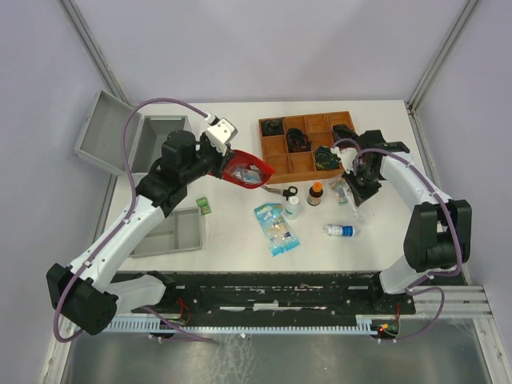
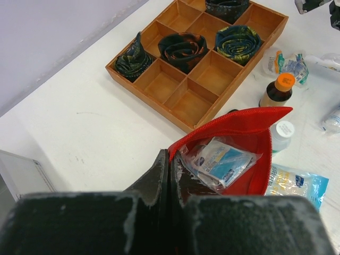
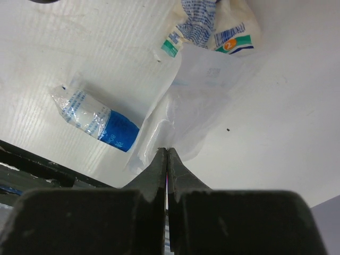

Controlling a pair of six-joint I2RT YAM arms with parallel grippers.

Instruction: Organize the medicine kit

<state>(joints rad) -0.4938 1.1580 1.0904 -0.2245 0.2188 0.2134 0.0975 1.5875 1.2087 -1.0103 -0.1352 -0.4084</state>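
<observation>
We note one open kit (image 1: 112,136) at the table's (image 1: 232,236) far-left corner, two upright bottles (image 1: 317,193), left gripper (image 2: 170,170) clamped on one red pouch (image 2: 249,127), right gripper (image 3: 167,156) clamped on one clear packet (image 3: 196,90).

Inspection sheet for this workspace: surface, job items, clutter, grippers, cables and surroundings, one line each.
Surface: white table, faint scuffs.
Job's things: grey medicine kit at the far left corner, lid open.
Clutter: grey tray by the left arm; wooden tray, some compartments filled; brown bottle; white bottle; blue packet; blue-labelled roll.
Grippers: left gripper shut on the edge of an open red pouch; right gripper shut on a clear packet.
Cables: purple cable loops off each arm.
Surroundings: pale walls, metal frame posts.
</observation>
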